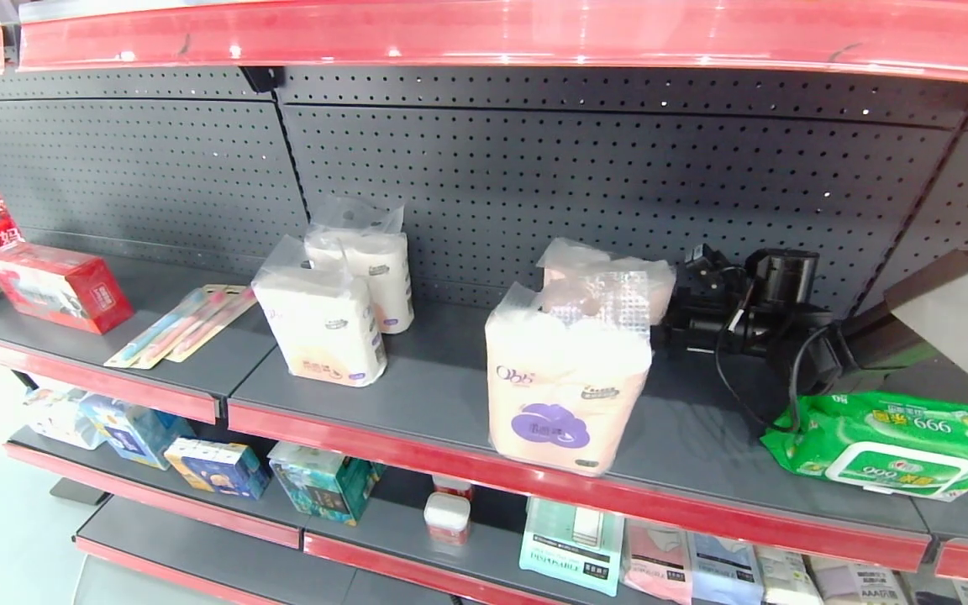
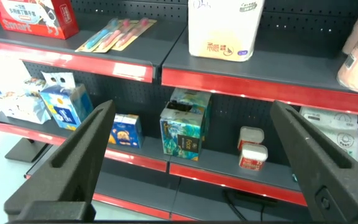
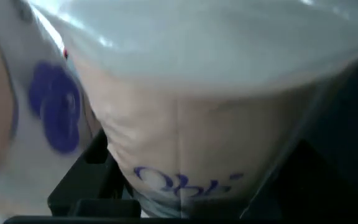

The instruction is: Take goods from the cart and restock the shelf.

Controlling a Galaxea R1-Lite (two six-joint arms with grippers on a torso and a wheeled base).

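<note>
Grey shelf (image 1: 417,395), red front edge (image 1: 467,460), perforated back panel (image 1: 618,168), tissue pack (image 1: 564,378) upright

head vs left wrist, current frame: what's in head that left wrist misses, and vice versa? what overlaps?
Head only: green wipes pack at the far right, with the right arm just behind it.
Left wrist only: left gripper, open, facing the lower shelf.
Both: red box, toothbrushes, white tissue pack, and the teal box one level down.
</note>
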